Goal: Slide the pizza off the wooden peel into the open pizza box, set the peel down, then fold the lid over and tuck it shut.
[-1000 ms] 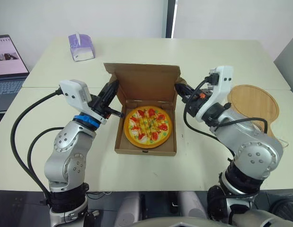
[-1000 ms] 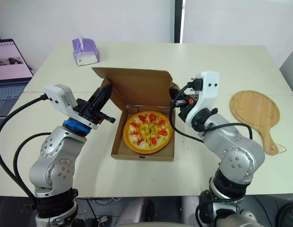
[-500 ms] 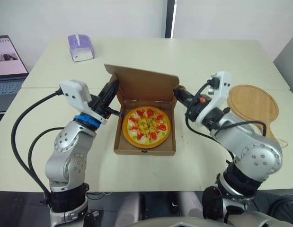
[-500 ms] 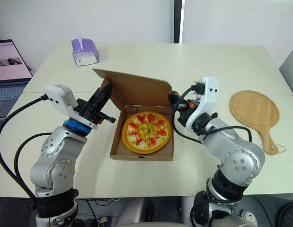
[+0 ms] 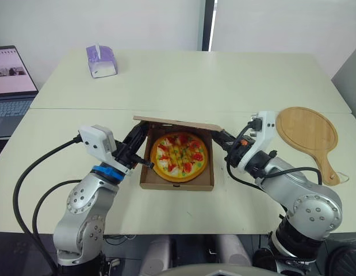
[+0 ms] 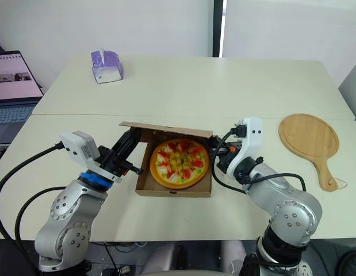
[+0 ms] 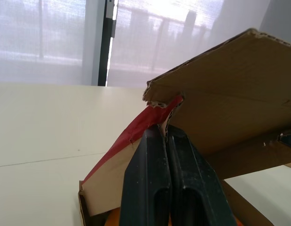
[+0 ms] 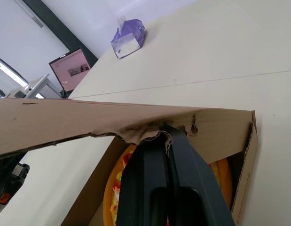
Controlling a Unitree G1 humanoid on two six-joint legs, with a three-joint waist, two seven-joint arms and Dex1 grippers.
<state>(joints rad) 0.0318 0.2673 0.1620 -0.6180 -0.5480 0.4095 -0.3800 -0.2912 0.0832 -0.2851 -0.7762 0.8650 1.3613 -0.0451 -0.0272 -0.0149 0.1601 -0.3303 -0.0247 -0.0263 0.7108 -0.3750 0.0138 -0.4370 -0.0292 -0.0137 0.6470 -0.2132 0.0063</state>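
Observation:
The pizza (image 5: 179,155) lies inside the cardboard box (image 5: 176,182) in the middle of the table. The box lid (image 5: 176,122) is tipped far forward over the pizza's back part, showing nearly edge on. My left gripper (image 5: 144,133) is shut on the lid's left corner, where the red-lined side flap (image 7: 136,136) meets its fingertips. At the lid's right corner, on the crumpled cardboard edge (image 8: 150,132), my right gripper (image 5: 217,135) is also shut. The round wooden peel (image 5: 307,129) lies flat on the table to the right, apart from both arms.
A purple tissue box (image 5: 101,60) stands at the back left. An open laptop (image 5: 14,75) sits on a side table at the far left. The table's front edge runs close below the box.
Both grippers have come down and forward with the lid corners, swinging the lid from upright to low over the pizza. The camera view has shifted too.

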